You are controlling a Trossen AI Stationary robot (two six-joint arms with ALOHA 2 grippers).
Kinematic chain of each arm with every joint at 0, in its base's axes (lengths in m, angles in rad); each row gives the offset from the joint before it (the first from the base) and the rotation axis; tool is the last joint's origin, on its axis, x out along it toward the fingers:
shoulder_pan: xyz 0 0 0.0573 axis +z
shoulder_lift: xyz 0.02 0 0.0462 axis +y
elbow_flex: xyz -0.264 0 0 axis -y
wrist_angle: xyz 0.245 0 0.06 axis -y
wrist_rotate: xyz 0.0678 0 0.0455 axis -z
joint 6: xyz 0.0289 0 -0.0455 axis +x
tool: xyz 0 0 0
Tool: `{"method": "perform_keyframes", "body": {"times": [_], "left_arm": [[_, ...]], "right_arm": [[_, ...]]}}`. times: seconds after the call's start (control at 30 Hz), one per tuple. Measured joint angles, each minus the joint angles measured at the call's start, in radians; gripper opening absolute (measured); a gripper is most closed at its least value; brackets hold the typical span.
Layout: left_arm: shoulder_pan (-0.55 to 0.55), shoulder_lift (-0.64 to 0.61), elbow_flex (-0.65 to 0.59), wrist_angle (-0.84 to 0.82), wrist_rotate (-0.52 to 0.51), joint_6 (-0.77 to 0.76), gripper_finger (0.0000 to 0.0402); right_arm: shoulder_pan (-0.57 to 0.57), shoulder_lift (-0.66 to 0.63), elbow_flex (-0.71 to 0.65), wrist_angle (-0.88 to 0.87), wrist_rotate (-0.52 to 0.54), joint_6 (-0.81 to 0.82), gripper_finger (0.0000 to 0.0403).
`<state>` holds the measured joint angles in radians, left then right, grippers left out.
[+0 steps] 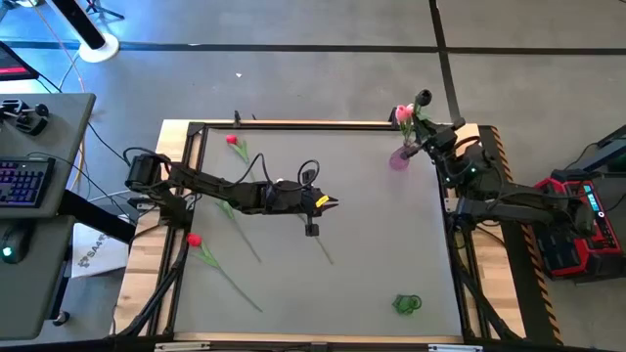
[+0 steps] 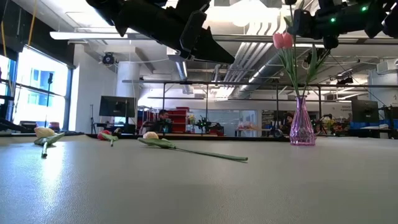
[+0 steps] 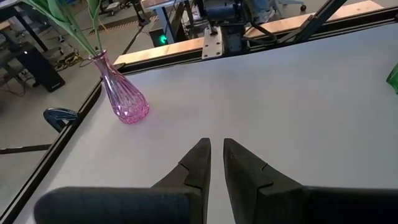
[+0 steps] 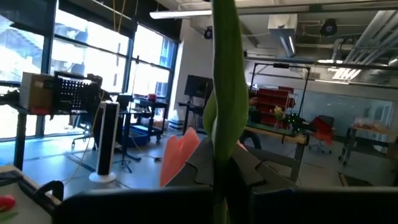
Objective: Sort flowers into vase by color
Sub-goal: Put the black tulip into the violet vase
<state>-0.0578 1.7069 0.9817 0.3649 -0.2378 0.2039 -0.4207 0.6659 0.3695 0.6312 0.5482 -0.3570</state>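
A pink glass vase (image 1: 399, 158) (image 2: 302, 127) (image 3: 124, 99) stands at the table's far right corner with pink tulips (image 2: 283, 40) and a black head (image 1: 423, 98) in it. My right gripper (image 1: 437, 140) (image 4: 227, 168) is above the vase, shut on a green stem. Red tulips (image 1: 232, 140) (image 1: 194, 240) and cream ones (image 2: 150, 135) (image 2: 43, 132) lie flat on the table. My left gripper (image 1: 331, 202) (image 3: 216, 146) hovers over the table's middle, fingers nearly together and holding nothing. My right gripper pinches a green stem or leaf (image 4: 225, 93) between its two fingers, and the stem runs upright through the hold. A pink head (image 4: 180, 152) shows just beside it. Which head this stem belongs to cannot be told; its lower part points down toward the pink vase.
A green vase (image 1: 407, 304) stands near the table's near right corner. The black frame rail (image 1: 293, 125) runs around the table. Open grey tabletop lies between the left gripper and both vases. A desk with a keyboard (image 1: 24, 181) is off to the left.
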Motion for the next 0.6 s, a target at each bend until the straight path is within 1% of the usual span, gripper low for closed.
{"method": "perform_keyframes", "body": {"times": [0.13,0.27,0.47,0.53,0.6], "left_arm": [[0.000,0.000,0.000,0.000,0.000,-0.008,0.0030],[-0.002,0.000,0.000,0.000,0.000,-0.017,0.0030],[-0.002,0.000,0.000,-0.001,0.000,-0.041,0.0030],[-0.002,0.000,0.000,-0.001,0.000,-0.055,0.0030],[-0.002,0.000,0.000,0.000,0.000,-0.069,0.0030]], "right_arm": [[0.000,-0.001,0.000,-0.007,0.054,0.019,0.0023],[0.019,-0.005,0.000,-0.058,0.112,0.020,0.0069],[0.078,-0.031,0.015,-0.080,0.305,0.038,0.0145],[0.107,-0.051,0.040,-0.132,0.320,0.038,0.0164],[0.130,-0.063,0.082,-0.223,0.317,0.046,0.0177]]}}
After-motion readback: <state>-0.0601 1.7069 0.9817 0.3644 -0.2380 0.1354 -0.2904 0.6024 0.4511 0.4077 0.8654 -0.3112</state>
